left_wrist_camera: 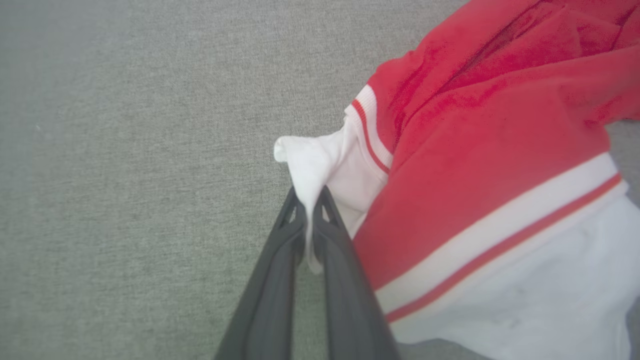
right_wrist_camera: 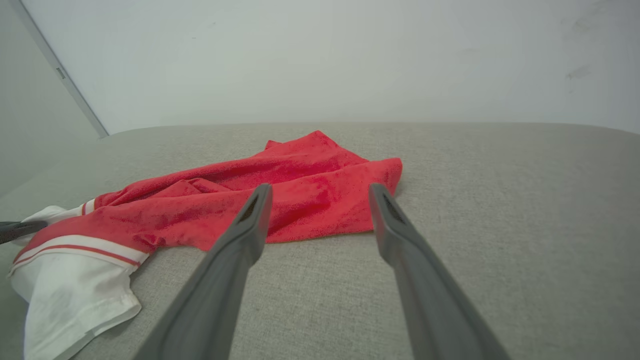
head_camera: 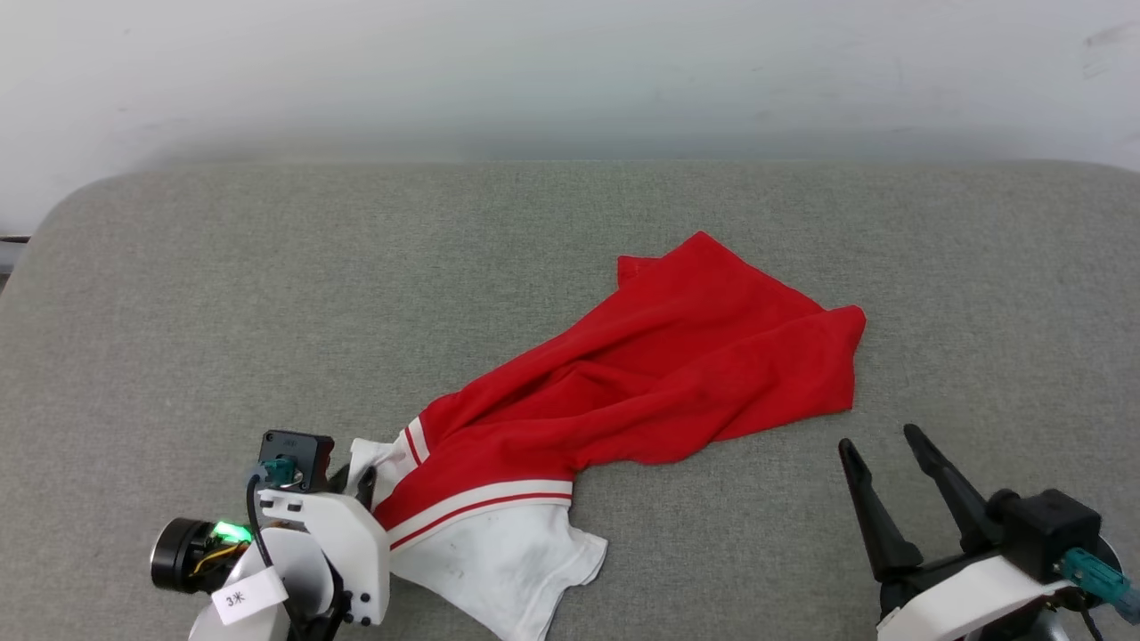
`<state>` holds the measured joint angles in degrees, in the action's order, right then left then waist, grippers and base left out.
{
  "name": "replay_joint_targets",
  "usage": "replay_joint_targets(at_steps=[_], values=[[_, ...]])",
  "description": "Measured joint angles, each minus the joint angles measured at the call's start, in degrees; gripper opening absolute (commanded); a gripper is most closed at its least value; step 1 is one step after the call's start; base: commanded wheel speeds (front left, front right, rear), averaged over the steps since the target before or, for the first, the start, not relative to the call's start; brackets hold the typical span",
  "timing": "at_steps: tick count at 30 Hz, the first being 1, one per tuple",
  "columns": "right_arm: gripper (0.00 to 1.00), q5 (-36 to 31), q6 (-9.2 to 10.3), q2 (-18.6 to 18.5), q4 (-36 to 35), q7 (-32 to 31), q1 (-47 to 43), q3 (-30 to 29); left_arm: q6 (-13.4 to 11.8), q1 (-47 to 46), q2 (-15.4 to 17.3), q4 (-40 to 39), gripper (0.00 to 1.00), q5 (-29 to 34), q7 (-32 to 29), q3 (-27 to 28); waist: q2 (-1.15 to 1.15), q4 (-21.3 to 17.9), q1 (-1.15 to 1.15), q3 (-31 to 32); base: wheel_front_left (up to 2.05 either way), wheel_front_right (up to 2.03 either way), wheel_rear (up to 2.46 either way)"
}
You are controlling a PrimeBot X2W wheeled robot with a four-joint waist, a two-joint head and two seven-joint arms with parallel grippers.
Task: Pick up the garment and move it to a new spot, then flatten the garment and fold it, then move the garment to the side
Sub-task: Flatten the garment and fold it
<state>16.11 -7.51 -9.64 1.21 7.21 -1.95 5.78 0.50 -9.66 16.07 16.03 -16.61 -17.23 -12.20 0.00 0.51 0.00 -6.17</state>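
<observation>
Garment cloth is pinched in the left claw. Its 2 dark fingers are pressed together on a small fold of white fabric, which pokes out past the tips toward 12 o'clock in the left wrist view. Just beyond that fold, at about 2 o'clock from the tips, a narrow band of red-and-white striped trim marks where the white meets the red.

In the head view the left claw sits at the lower left. From there the red body of the garment stretches away toward 2 o'clock, bunched into long creases, and ends in a flatter red panel near the middle of the grey padded surface. At about 4 o'clock from the left claw a wider white sleeve lies spread on the surface. A second striped band separates it from the red.

Right claw sits at the lower right of the head view. Its 2 fingers are spread wide with nothing between them, and the tips point toward 11 o'clock. The nearest red edge of the garment lies just past those tips at about 12 o'clock, close but apart, with a thin strip of grey showing between them. In the right wrist view the red panel lies ahead of the fingers and the white sleeve at 8 o'clock. A pale wall rises behind the surface.
</observation>
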Motion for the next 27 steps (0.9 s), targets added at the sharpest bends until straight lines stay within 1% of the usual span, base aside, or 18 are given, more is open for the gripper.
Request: replay_joint_targets(at_steps=[3,6,10,14,17,21,27], values=[[1.00,0.8,0.00,-2.9,-1.2,-3.3,0.7,4.2,-0.6,-1.3,-0.7,-0.1,1.00,1.7,5.3,-0.7,0.00,1.0,0.00,0.3,0.00,0.00,0.00],[1.00,2.2,0.00,-6.4,-3.3,-8.6,2.4,11.1,-0.7,-1.7,-1.8,-1.0,1.00,3.0,10.6,-1.8,0.00,2.4,0.00,0.6,0.00,0.00,0.00],[1.00,5.4,0.00,-11.0,-5.7,-18.2,7.3,21.7,-1.5,-1.9,-3.1,-2.6,1.00,4.1,16.4,-2.6,0.00,4.3,0.00,0.9,0.00,0.00,0.00],[1.00,8.5,-0.03,-13.8,-5.0,-28.7,13.4,30.2,-2.2,-0.9,-4.4,-3.8,1.00,4.4,18.8,-3.7,0.00,6.4,0.00,1.2,0.00,0.00,0.00],[1.00,12.0,-0.01,-13.8,-2.8,-35.8,17.7,34.8,-2.5,-0.5,-5.2,-4.4,1.00,4.4,19.1,-4.5,0.00,7.9,0.00,1.3,0.00,0.00,0.00],[1.00,13.3,-0.01,-13.7,0.9,-43.0,22.9,39.9,-2.1,-0.6,-5.6,-4.3,1.00,4.4,19.5,-5.4,0.00,10.0,0.00,1.3,0.00,0.00,0.00],[1.00,14.2,-0.01,-12.0,6.0,-47.2,27.7,44.9,-2.3,-1.3,-6.6,-4.2,1.00,4.4,19.9,-6.3,0.00,12.9,0.00,0.9,0.00,0.00,0.00]])
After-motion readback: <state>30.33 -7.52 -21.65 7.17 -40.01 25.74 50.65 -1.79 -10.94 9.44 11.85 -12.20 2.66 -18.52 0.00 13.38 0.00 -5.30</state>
